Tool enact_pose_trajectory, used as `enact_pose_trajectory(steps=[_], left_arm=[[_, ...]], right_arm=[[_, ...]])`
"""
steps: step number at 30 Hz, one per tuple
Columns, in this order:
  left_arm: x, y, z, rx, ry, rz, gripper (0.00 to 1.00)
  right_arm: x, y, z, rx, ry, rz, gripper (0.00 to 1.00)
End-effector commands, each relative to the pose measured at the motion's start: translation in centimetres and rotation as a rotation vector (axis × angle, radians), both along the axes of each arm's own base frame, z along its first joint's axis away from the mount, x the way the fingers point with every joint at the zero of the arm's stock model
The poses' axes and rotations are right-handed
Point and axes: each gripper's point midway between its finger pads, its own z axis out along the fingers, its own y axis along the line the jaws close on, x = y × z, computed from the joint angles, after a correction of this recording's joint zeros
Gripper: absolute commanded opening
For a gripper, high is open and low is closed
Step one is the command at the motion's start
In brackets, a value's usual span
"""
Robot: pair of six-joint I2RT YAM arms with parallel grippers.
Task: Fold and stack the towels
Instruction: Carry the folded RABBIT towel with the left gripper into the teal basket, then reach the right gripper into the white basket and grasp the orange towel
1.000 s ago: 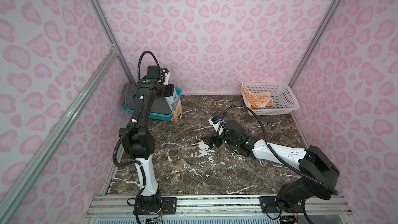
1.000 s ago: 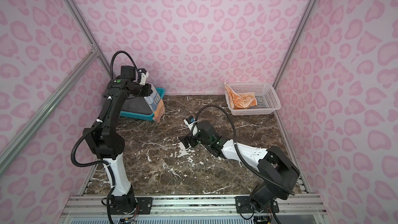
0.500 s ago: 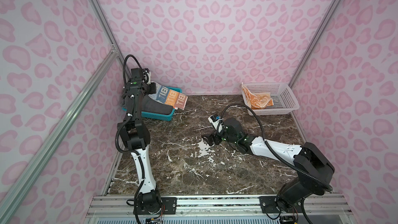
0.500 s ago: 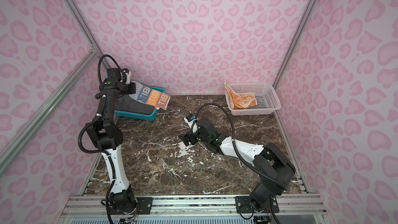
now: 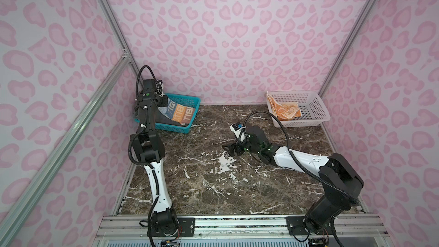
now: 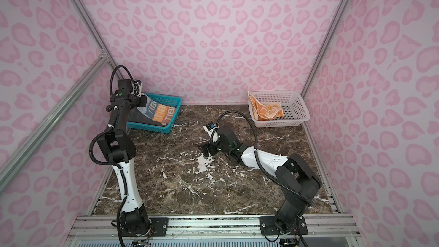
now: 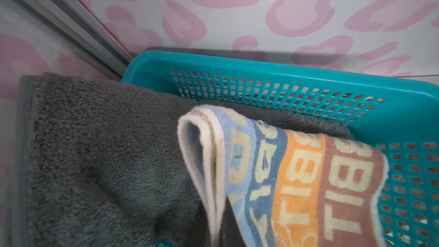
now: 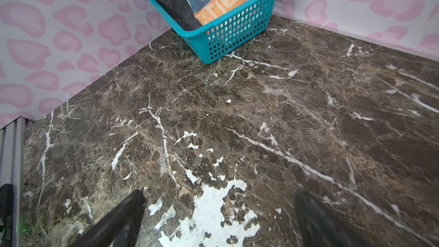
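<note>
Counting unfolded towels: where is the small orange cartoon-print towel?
The orange towel lies crumpled in the white plastic mesh basket, far right in both top views.

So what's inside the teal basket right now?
A dark grey towel lies in the teal basket, with the lettered multicolour towel draped on top, its edge pinched by the left gripper. The basket floor and the grey towel's underside are covered.

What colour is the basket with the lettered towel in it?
Teal basket; the left wrist view shows it best.
</note>
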Motion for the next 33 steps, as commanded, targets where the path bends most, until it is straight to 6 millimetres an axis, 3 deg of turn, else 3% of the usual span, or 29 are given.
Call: enact_pose_trajectory(steps=[1,3,4,7,8,16,19,27,33], left_arm=[[0.3,1.1,-0.4,0.065,0.004,0.014,0.03],[0.3,1.5,-0.5,0.08,0.006,0.031,0.1],[0.3,1.8,-0.4,0.088,0.004,0.045,0.22],[0.3,2.3,0.1,0.088,-0.01,0.082,0.76],[0.2,2.3,0.6,0.085,-0.016,0.089,0.84],[-0.8,0.6,6.8,-0.021,-0.128,0.077,0.93],[-1.5,-1.4,9.1,-0.128,-0.176,0.037,0.97],[-4.7,-7.0,15.6,-0.309,-0.31,-0.105,0.97],[-7.2,-11.9,16.7,-0.302,-0.323,-0.191,0.98]], right_arm=[[0.2,0.0,-0.2,-0.009,0.002,0.002,0.99],[0.6,-0.5,0.1,-0.018,-0.006,-0.008,0.99],[0.9,-0.9,0.2,-0.026,-0.011,-0.02,0.99],[2.2,-2.6,0.6,-0.052,-0.02,-0.062,0.99],[2.8,-3.4,0.9,-0.061,-0.022,-0.082,0.99],[8.1,-11.5,3.6,-0.145,-0.058,-0.308,0.98],[10.0,-14.9,4.3,-0.187,-0.072,-0.428,0.95],[15.2,-23.2,5.5,-0.223,-0.069,-0.705,0.95],[18.4,-29.5,4.3,-0.202,-0.003,-0.867,0.95]])
